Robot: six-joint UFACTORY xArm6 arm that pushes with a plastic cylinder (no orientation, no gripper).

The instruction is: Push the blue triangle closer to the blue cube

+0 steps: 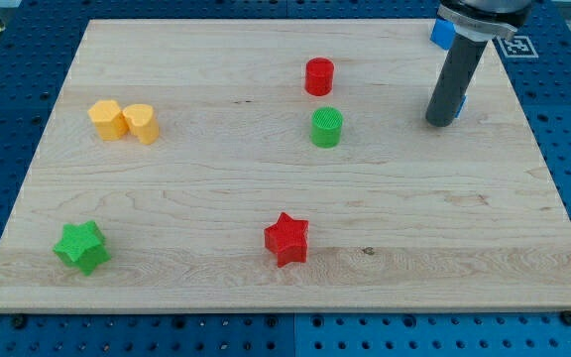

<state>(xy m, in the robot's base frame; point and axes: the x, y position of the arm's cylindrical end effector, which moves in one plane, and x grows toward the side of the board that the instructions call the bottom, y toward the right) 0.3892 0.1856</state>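
My tip rests on the wooden board near the view's top right. A blue block lies at the board's top edge, just left of the rod's upper part and partly hidden by it; its shape is unclear. A thin sliver of another blue block shows at the rod's right side, just above the tip. The rod hides most of it, so I cannot tell its shape. The tip appears to touch or nearly touch this hidden block.
A red cylinder and a green cylinder stand left of the tip. Two yellow blocks sit side by side at the left. A green star is at the bottom left, a red star at the bottom middle.
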